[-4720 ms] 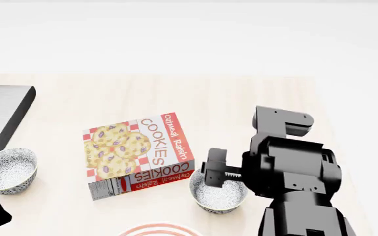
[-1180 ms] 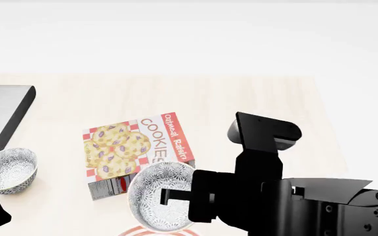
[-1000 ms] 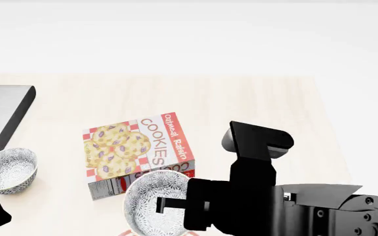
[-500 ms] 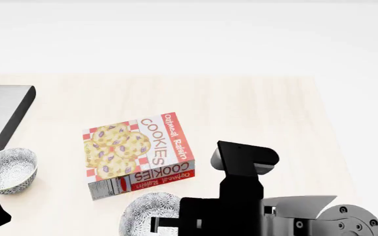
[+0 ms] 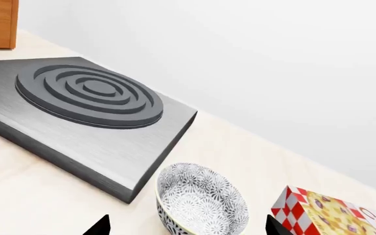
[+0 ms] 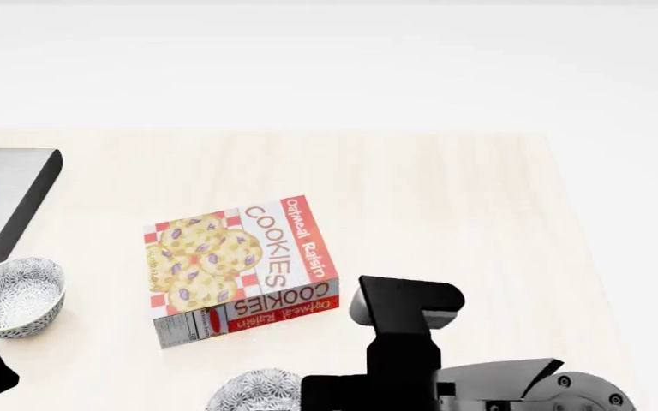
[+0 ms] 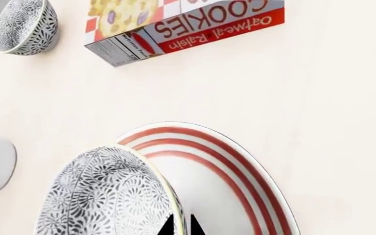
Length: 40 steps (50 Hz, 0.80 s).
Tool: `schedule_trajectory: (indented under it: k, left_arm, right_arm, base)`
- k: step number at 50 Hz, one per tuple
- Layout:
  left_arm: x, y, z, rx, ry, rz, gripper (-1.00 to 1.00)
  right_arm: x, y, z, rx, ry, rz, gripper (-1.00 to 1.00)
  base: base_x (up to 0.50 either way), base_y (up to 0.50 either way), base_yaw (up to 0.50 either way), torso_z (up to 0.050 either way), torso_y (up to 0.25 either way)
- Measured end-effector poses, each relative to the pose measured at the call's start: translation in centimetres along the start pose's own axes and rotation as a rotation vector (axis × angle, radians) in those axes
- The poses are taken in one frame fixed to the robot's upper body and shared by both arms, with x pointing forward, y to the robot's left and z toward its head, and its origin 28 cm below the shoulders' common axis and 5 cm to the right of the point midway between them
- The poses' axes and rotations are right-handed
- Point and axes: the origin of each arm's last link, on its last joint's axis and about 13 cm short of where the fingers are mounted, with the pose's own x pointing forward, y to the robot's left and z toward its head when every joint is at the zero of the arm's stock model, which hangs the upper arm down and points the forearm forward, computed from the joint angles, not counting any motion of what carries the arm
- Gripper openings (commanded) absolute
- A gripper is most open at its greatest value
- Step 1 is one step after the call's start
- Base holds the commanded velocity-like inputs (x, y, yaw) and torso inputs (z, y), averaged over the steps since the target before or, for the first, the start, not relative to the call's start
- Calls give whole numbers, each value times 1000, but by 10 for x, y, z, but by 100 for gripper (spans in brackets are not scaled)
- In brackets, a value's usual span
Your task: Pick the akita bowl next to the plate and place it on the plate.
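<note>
Right wrist view: the small round akita bowl with grey-black-and-white speckling [image 7: 106,196] sits at the lower left of the frame, tilted, over the large round white plate with red-pink rim stripes [image 7: 240,181]. The right gripper [image 7: 180,226] pinches the bowl's rim between its dark fingertips. A red-and-white cookie box [image 7: 188,24] lies at the top, well apart. The left gripper's jaws [image 5: 184,227] stand spread near a second speckled bowl [image 5: 201,200] beside a grey stove slab [image 5: 77,117].

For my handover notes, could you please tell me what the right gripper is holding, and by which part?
The right gripper holds the akita bowl by its rim, tilted over the plate. The left gripper holds nothing.
</note>
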Motion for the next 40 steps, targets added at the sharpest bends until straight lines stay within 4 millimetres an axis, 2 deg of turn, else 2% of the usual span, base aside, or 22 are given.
schedule_trajectory:
  k: [40]
  left_arm:
    - [0,0,0,0,0,-1,100]
  right_arm:
    - [14,-2,-11,-54,50,-4,-100]
  base:
    - [0,0,0,0,0]
